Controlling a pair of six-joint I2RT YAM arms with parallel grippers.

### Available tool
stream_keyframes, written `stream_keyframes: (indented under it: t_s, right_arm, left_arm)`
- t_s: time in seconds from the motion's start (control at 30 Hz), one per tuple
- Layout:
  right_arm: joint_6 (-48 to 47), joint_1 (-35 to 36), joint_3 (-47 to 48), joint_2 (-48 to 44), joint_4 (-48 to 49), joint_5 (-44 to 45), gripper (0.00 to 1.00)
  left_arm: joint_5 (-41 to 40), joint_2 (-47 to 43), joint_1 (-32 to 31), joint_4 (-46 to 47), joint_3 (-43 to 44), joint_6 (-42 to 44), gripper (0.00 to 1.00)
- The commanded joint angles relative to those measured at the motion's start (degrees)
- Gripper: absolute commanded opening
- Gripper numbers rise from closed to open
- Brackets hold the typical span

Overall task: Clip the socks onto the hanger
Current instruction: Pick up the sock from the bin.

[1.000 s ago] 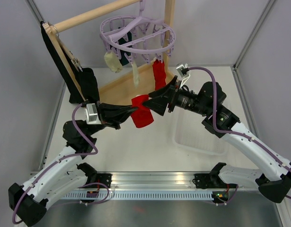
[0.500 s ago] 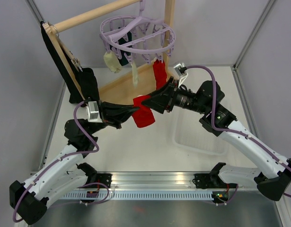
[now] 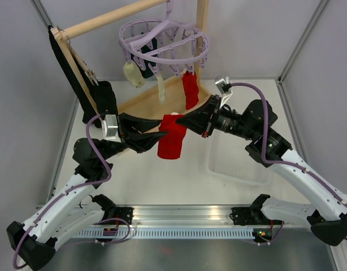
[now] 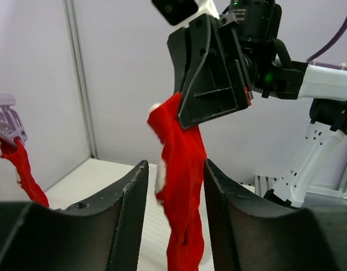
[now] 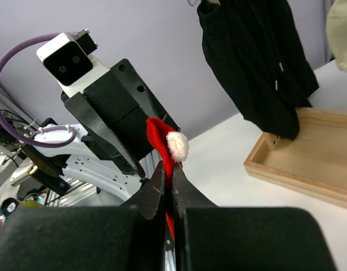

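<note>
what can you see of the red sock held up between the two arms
The red sock is soft-looking fabric with a small white tuft near its top. It hangs limp and roughly upright in the air above the table. The right gripper is shut on its upper edge. The left gripper is open, a finger on either side of the sock; whether they touch it is unclear.

Sock hangs between left claw and right claw.
</note>
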Motion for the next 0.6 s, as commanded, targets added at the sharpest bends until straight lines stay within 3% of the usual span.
stream_keyframes:
  t_s: [0.0, 0.07, 0.23, 0.57]
  right_arm:
    - [-4.91, -0.14, 0.56, -3.06, -0.9, 2.14, 0.0]
    - [-7.02, -0.14, 0.21, -3.68, -1.17, 1.97, 0.0]
    - [-8.79, -0.05, -1.55, -4.56, -2.05, -0.75, 0.0]
    - [-11.33, 0.66, -2.08, -5.53, -2.66, -2.51, 0.0]
  left_arm:
    - [-2.87, -3.41, -0.13, -9.59, 3.17, -1.58, 0.5]
    - [-5.6, -5.6, -0.13, -11.27, 2.47, -1.93, 0.56]
    - [-8.51, -6.93, -0.13, -16.28, 2.64, -2.99, 0.58]
    - [-7.11, 0.0, -0.13, -18.31, 7.3, -6.32, 0.6]
